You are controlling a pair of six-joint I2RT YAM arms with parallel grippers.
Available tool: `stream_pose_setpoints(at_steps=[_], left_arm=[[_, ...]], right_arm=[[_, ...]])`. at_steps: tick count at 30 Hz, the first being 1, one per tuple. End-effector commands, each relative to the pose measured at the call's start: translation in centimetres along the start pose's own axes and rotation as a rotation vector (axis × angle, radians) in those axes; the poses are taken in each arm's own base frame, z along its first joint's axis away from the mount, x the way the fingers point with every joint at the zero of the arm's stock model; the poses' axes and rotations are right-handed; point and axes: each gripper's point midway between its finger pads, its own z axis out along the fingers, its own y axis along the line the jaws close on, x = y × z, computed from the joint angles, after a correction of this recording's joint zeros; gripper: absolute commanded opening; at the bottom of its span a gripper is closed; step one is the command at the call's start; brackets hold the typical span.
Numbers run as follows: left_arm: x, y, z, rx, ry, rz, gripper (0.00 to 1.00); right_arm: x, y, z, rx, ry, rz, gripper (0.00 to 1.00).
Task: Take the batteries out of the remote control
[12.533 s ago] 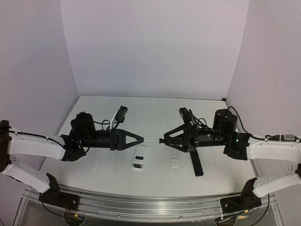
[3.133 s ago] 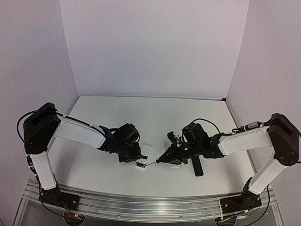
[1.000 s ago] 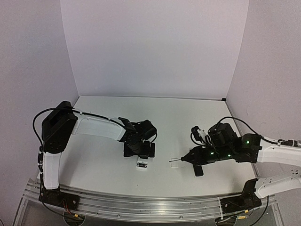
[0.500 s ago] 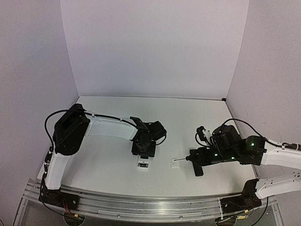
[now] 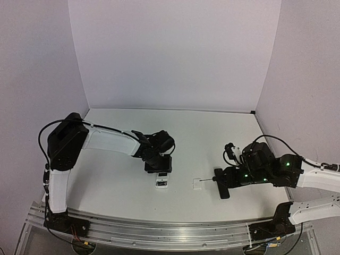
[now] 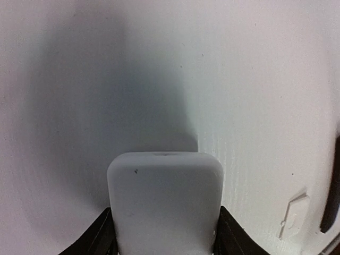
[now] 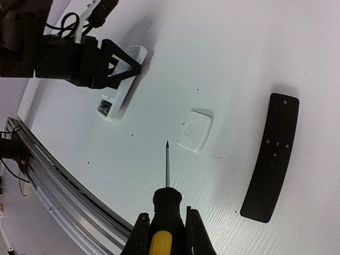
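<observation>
At the near middle of the counter (image 5: pixel 212 133), the left gripper (image 5: pixel 158 166) is clamped across the far end of the white remote (image 5: pixel 161 180). Its open bay at the near end appears to hold the batteries (image 7: pixel 104 108), too small to tell apart, while the white cover (image 7: pixel 195 130) lies off to the side, near the black remote (image 7: pixel 271 156). The right gripper (image 7: pixel 164 234) is closed on the screwdriver (image 7: pixel 167 175), whose tip hovers near the cover. The batteries are probably light, stiff, smooth and prone to rolling, so they are best levered up at one end, then pinched across the barrel's middle.
</observation>
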Motion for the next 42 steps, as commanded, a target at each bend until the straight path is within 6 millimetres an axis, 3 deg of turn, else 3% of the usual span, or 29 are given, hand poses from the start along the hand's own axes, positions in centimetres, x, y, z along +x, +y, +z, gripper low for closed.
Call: stream_pose_setpoints(at_steps=[1, 5, 12, 20, 25, 34, 42], left_arm=[[-5.4, -3.7, -5.5, 0.370, -0.140, -0.056, 0.05], [-7.0, -4.5, -8.8, 0.515, -0.222, -0.035, 0.00], [-6.8, -4.7, -13.9, 0.887, -0.302, -0.038, 0.00], [-6.0, -2.9, -17.7, 1.170, -0.369, -0.080, 0.00], [-6.1, -1.4, -18.0, 1.267, -0.373, -0.146, 0.00], [-6.1, -0.8, -17.0, 1.379, -0.337, -0.214, 0.00], [-6.6, -0.9, -14.7, 1.271, -0.292, -0.237, 0.00]], right_arm=[[-1.2, 0.6, -0.8, -0.004, -0.029, -0.009, 0.00], [-1.2, 0.7, -0.9, -0.005, -0.022, -0.009, 0.00], [-1.5, 1.0, -1.4, -0.014, -0.033, -0.010, 0.00], [-1.6, 1.3, -1.8, -0.027, -0.032, -0.012, 0.00], [-1.4, 1.2, -2.0, -0.031, -0.033, -0.006, 0.00], [-1.3, 1.3, -2.4, -0.052, -0.037, -0.010, 0.00], [-1.2, 1.0, -2.4, -0.039, -0.045, -0.006, 0.00]])
